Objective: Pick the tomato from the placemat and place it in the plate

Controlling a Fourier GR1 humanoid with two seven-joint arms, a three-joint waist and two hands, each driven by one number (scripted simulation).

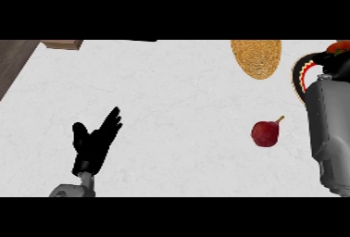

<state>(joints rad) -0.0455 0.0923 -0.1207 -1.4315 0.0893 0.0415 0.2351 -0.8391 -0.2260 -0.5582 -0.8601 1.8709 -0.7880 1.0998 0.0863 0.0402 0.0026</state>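
You see a white counter [171, 92] and, along its right edge, the grey right forearm [328, 134] running up to the dark plate [301, 76] with its red and yellow rim. The arm covers most of the plate.

The woven placemat [256, 58], just left of the plate, has nothing on it, so step 1, the pick, looks done.

The left hand [92, 143] rests open at lower left, fingers straight, holding nothing.

1 red fruit [265, 134] with a stem lies on the counter below the placemat (probably not the task's thing).

An orange-red patch [340, 46] at the frame's edge, above the plate, is probably the tomato. The right hand [335, 65] shows only as a dark shape beside it, so you cannot tell whether it is holding it or has let go. The placing is unconfirmed.
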